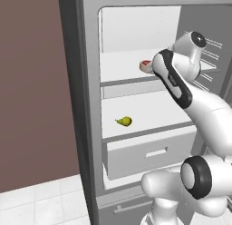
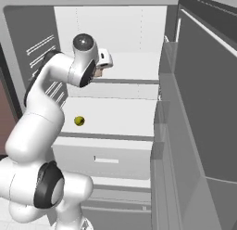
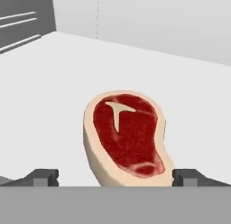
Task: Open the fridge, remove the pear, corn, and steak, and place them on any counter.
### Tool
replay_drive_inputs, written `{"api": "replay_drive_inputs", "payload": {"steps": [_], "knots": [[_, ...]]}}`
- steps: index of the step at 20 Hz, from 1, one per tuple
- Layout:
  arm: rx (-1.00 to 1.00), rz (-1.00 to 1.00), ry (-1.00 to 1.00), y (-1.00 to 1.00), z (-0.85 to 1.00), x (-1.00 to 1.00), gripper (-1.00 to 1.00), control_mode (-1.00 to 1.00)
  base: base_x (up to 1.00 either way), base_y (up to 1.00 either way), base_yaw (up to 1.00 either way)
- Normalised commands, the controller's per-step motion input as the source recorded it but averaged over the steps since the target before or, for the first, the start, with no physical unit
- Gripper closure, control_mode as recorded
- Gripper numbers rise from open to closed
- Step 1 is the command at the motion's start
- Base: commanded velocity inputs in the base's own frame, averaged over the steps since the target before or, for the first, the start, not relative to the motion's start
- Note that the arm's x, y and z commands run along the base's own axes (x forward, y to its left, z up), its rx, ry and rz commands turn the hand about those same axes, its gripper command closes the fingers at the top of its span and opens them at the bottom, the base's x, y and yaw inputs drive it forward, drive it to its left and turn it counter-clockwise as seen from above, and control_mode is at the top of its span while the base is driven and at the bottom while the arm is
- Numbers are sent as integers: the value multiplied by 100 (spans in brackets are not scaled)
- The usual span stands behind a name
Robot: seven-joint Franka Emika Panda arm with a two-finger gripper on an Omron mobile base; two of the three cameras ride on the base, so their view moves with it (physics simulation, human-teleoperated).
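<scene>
flat steak (image 3: 128, 137), red centre, pale tan rim, white t-shaped streak.

Base views flank open fridge (image 1: 86, 106), hand view close over steak (image 3: 126, 137)

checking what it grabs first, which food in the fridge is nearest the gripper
The steak on the upper shelf: it lies right between the open gripper tips. The pear sits apart on the shelf below.
</scene>
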Motion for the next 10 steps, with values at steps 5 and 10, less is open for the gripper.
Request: {"api": "replay_drive_inputs", "payload": {"steps": [5, 10], "knots": [[-2, 2, 0, 0, -4, 19, -100, -100, 0, 0, 0], [-3, 2, 0, -1, -13, 9, -100, -100, 0, 0, 0]]}}
